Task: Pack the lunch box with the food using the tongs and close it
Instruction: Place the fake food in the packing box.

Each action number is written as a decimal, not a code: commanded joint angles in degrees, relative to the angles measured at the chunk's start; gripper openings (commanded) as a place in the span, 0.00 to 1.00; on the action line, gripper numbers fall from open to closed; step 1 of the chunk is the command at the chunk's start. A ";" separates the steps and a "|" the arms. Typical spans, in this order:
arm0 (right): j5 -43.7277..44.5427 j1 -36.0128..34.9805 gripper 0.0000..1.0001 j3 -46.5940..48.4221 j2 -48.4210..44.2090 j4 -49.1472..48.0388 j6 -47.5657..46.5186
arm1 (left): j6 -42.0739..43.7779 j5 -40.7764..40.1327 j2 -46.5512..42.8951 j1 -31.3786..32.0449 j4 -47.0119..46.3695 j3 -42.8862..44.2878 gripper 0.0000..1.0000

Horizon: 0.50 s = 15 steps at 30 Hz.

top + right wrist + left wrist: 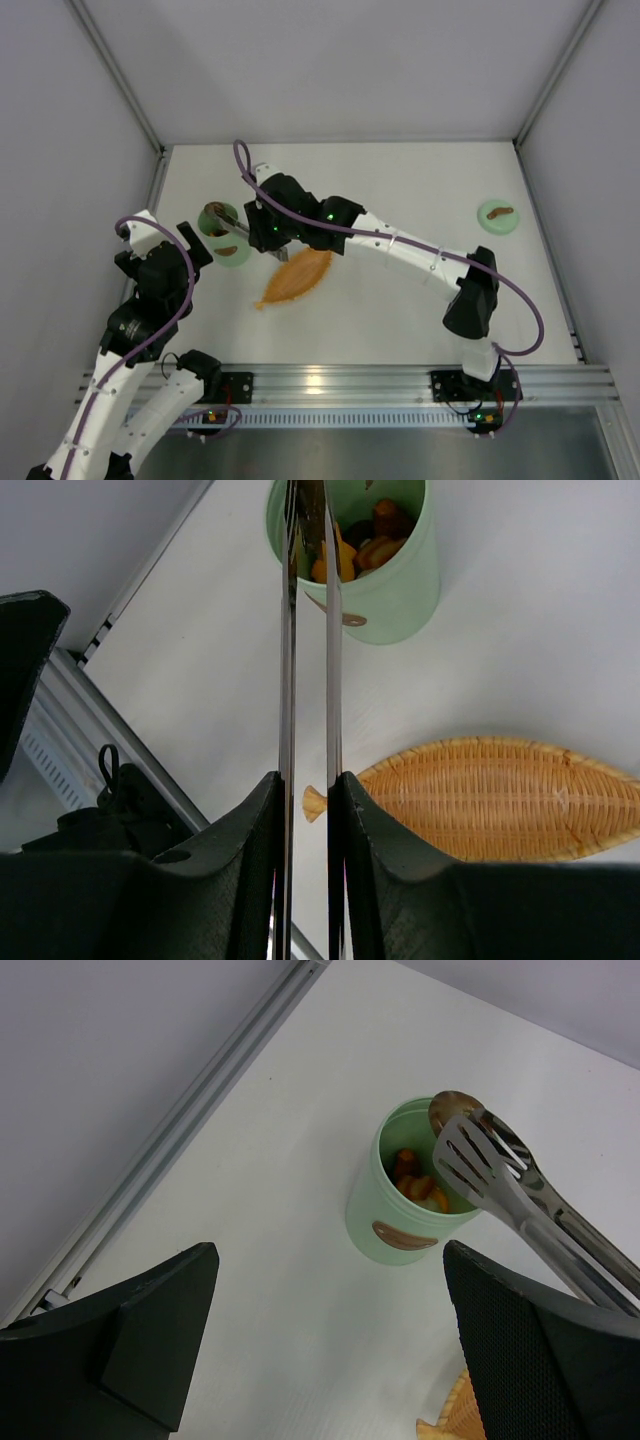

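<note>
Right hand [305, 810] is easing its hold on the long thin silver metal tongs [288, 660], letting the two slim arms spread. The tongs run dead straight away from that hand, and their long axis points right at the small mint-green cylindrical plastic lunch box [385, 590]. In the left wrist view the slotted tips hang over the box's far rim, just above the open mouth. Whether a piece sits between the tips, I cannot tell.

Inside the box lie small orange and dark toy food pieces [385, 525]. The orange woven leaf-shaped tray [500, 800] sits just beside the box, and no food shows on it.

Left hand [330, 1360] is spread wide and holds nothing, with the box just ahead of it.

Here's the hinge for what's next: the round mint-green lid with its brown handle [497, 215] lies well apart, far over on the right of the white surface [400, 180]. That's the right arm's side, and that arm's hand is busy with the tongs.
</note>
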State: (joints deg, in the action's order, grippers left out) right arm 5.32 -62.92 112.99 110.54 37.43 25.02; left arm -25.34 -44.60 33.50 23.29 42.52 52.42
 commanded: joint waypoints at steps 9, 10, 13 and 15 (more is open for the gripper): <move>0.30 -0.81 0.32 3.82 1.08 -4.47 -0.85 | 0.65 -1.02 -0.54 -0.09 -0.60 -0.57 0.99; 0.48 -0.72 0.32 3.73 1.08 -4.38 -0.85 | 0.65 -0.93 -0.45 -0.09 -0.60 -0.57 0.99; 0.48 -0.72 0.37 3.82 1.08 -4.30 -0.93 | 0.65 -1.02 -0.54 -0.09 -0.60 -0.57 0.99; 0.39 -0.72 0.37 3.73 1.08 -4.38 -0.93 | 0.65 -0.93 -0.54 -0.09 -0.60 -0.57 0.99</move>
State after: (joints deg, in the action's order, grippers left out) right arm 5.30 -62.92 113.71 111.28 36.42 24.88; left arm -25.34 -44.60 33.50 23.29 42.52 52.42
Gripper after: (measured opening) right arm 0.373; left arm 0.990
